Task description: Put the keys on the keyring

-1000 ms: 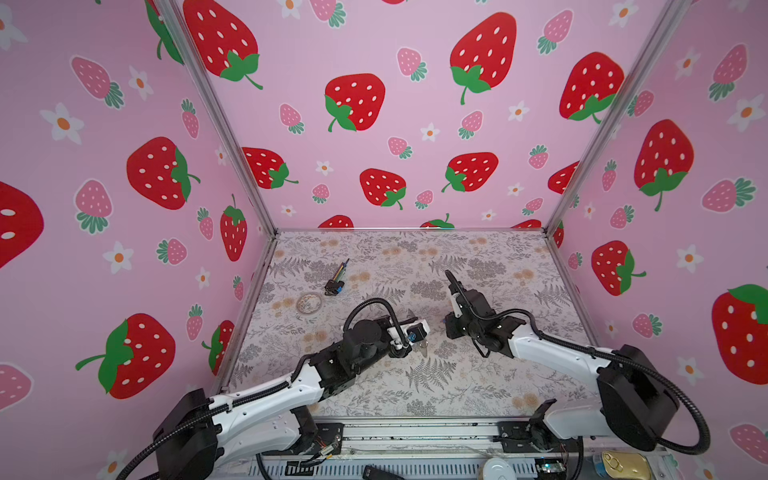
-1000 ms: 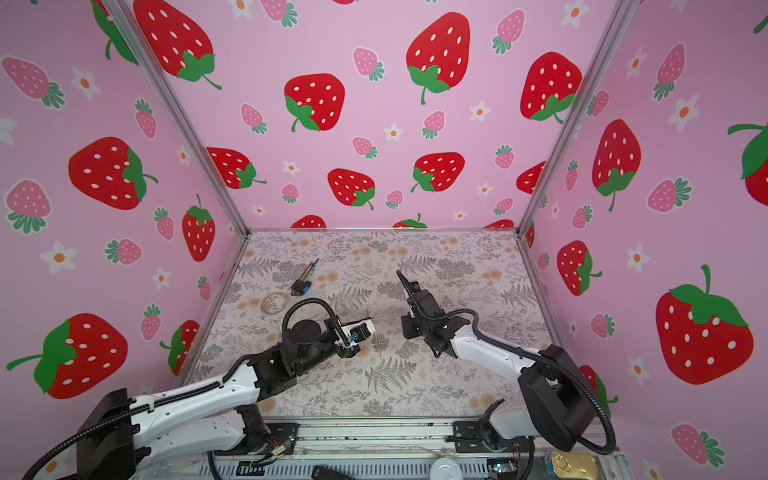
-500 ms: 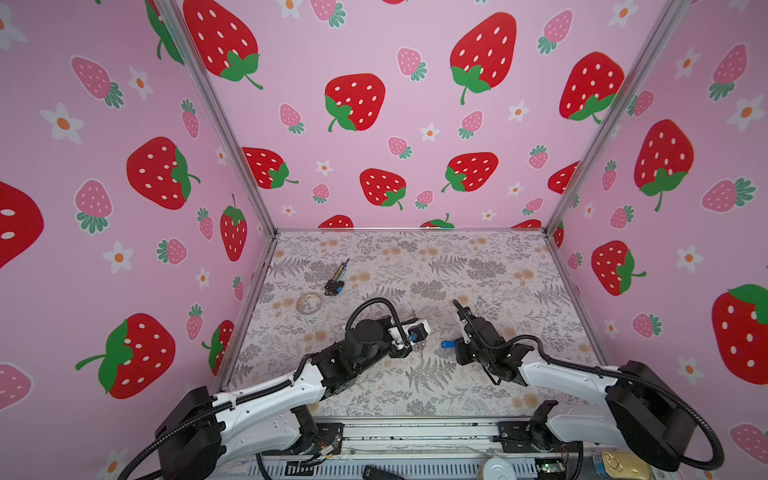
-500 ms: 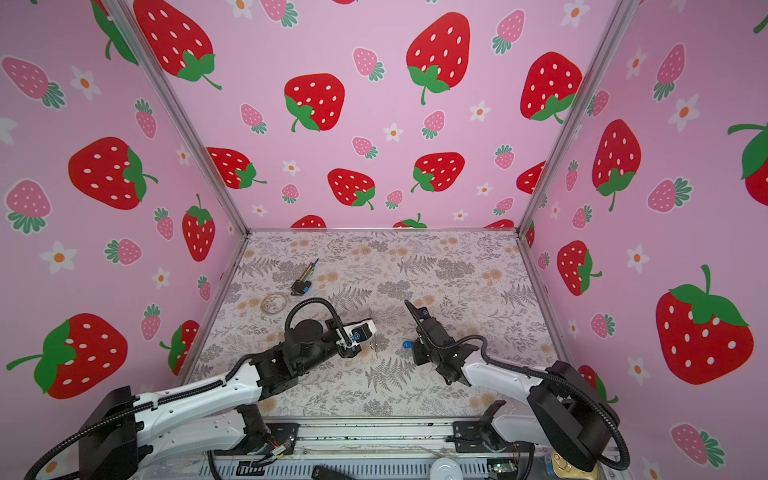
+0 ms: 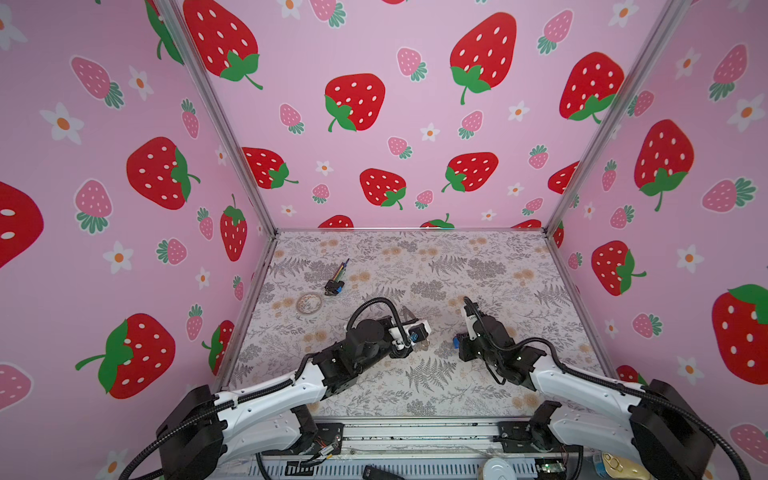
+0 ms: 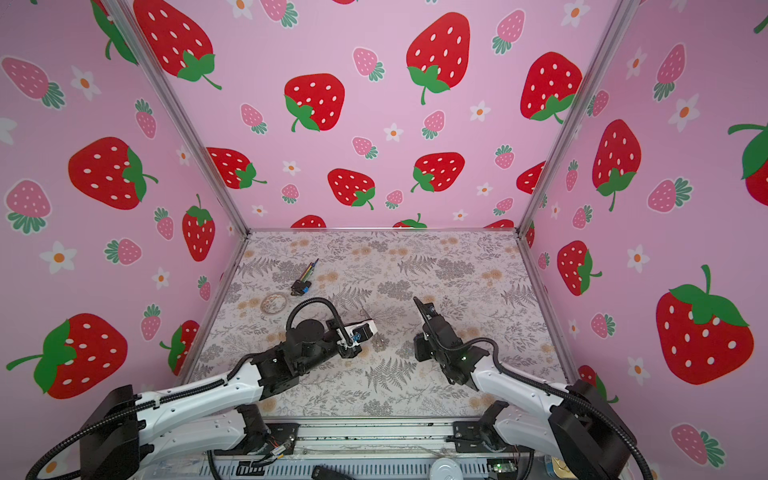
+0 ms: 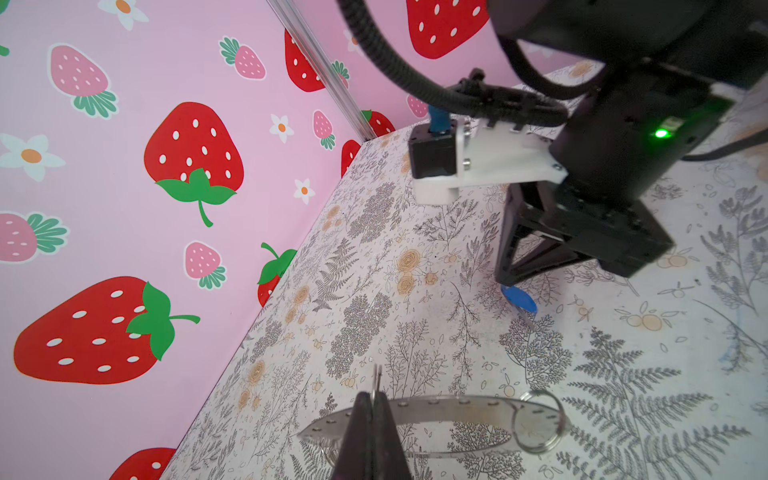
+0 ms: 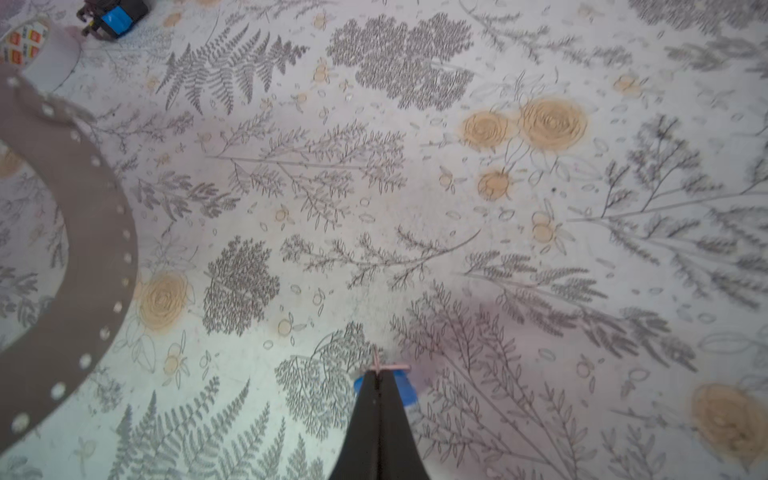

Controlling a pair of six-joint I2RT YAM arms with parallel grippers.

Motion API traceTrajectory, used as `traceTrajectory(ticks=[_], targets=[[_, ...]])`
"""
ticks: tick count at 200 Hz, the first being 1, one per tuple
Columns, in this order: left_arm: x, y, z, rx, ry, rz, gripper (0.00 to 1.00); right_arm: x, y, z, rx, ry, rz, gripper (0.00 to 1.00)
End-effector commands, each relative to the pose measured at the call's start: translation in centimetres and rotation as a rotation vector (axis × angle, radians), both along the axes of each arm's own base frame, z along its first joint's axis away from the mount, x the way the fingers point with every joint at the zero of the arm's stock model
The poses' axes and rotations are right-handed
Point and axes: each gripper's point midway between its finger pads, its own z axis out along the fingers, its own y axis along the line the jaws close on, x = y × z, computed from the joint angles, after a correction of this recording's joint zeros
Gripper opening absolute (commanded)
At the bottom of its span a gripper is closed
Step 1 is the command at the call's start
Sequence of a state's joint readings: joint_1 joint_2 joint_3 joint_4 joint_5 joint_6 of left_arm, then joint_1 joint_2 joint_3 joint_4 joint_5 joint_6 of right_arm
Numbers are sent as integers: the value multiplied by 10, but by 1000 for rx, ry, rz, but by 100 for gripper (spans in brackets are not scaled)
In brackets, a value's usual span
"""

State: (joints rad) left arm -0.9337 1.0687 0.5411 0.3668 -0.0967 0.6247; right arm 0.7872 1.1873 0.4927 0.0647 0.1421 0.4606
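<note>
The plug [image 5: 334, 286] with coloured wires and the pale hoop [image 5: 309, 302] lie on the tabletop [image 5: 457, 266] near the left wall, just beside each other and well apart from both arms; in both top views neither lies between the tools. The left tool [image 7: 372, 399] is clenched at the rim of the keyring [image 7: 449, 405], with a thin wire loop standing up between its fingertips; I cannot tell whether it pinches the rim itself or only that loop. The keyring shows nearly edge-on in the left wrist view, its rim holes visible, and a small wire ring [image 7: 538, 422] hangs through its far side. The right tool [image 8: 376, 376] is clamped on the keys [image 8: 401, 384]: the blue tag shows beside its fingertips and the tiny metal key pokes out past them. It hangs low over the tabletop, facing the keyring [image 8: 83, 249] across a bare stretch of leaf print, near it but apart. Whether the keys [image 7: 519, 299] touch the tabletop cannot be told.
</note>
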Motion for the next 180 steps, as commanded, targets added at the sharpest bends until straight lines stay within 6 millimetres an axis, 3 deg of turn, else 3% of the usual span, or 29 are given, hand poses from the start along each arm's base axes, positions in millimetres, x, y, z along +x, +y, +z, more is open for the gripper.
traceTrajectory(ticks=[1,32,59,77,109,180], targets=[[4,-5,28,-59,-45,-4,0,41,7,21,-63,-124,-17,0],[4,-4,27,-54,-47,-1,0,82,18,43,-75,-289,-65,0],[5,-4,25,-49,-45,0,0,95,17,24,-170,-350,-58,0],[5,-4,25,-46,-47,5,0,86,16,9,-178,-366,-44,0],[6,-5,23,-44,-42,2,0,62,17,3,-179,-400,2,0],[4,-7,22,-50,-31,-7,0,13,-4,-19,-149,-283,38,0]])
